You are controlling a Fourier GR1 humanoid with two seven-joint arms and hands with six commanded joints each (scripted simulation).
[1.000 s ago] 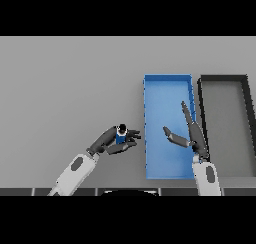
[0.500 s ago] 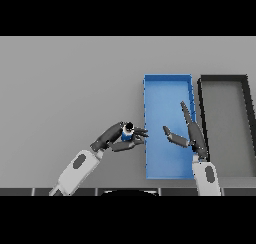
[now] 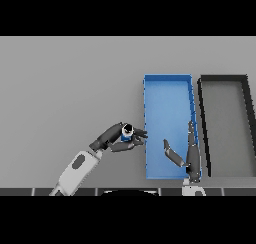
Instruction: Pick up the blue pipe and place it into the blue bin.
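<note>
One left hand, fingers curled round the blue pipe, sits just left of the blue bin wall; the pipe's axis is unclear. Lower right, the right hand rests with fingers spread over the bin's bare floor.

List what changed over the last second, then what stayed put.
The left hand, shut on the blue pipe, carried it rightward toward the blue bin; its fingertips now reach the bin's left wall, with the pipe still outside it. Nothing was taken hold of or released. The right hand stayed open but moved down toward the bin's near right part, and the blue bin and the black bin did not move.
</note>
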